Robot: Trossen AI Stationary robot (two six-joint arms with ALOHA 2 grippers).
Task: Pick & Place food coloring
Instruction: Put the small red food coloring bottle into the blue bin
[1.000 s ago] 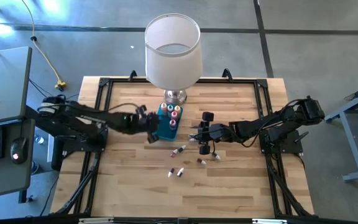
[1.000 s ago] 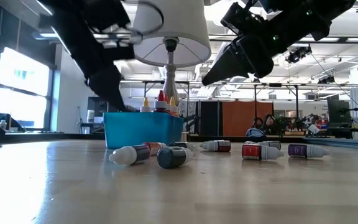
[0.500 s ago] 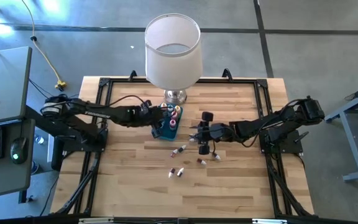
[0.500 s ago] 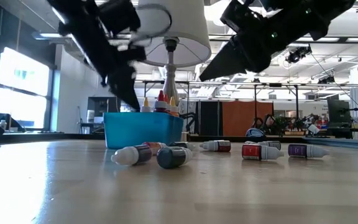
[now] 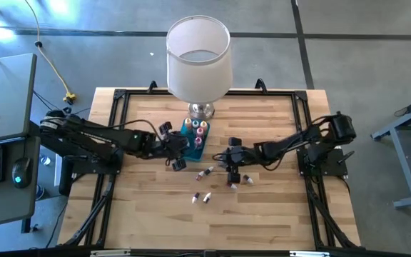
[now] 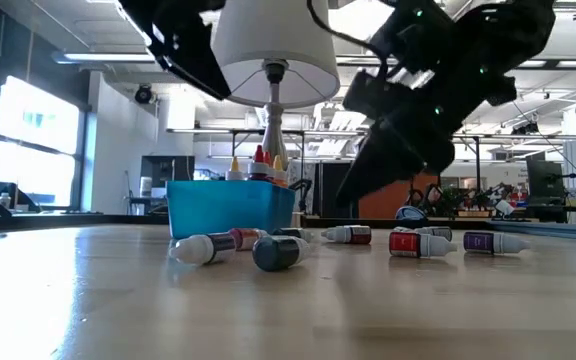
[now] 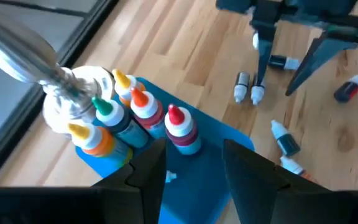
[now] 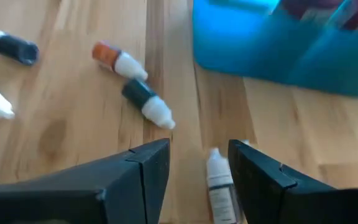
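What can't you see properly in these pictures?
- Blue tray, low view: its wall hides the bottles standing inside; only the tips show.
- Blue tray, right wrist view: cut off by the picture's edge and blurred.
- Loose bottles, high view: too small to tell colours or labels.
- Lamp, high view: its shade covers the table behind it.
- Bottle, right wrist view: partly cut off between the right end effector's fingers.

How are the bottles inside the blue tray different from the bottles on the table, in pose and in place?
Most of the bottles in the blue tray stand upright, caps up, packed close together inside the blue tray. The bottles on the table lie on their sides, scattered apart on the bare wood of the table. The upright bottles are larger, with coloured pointed caps; those on the table are small dropper bottles with white caps.
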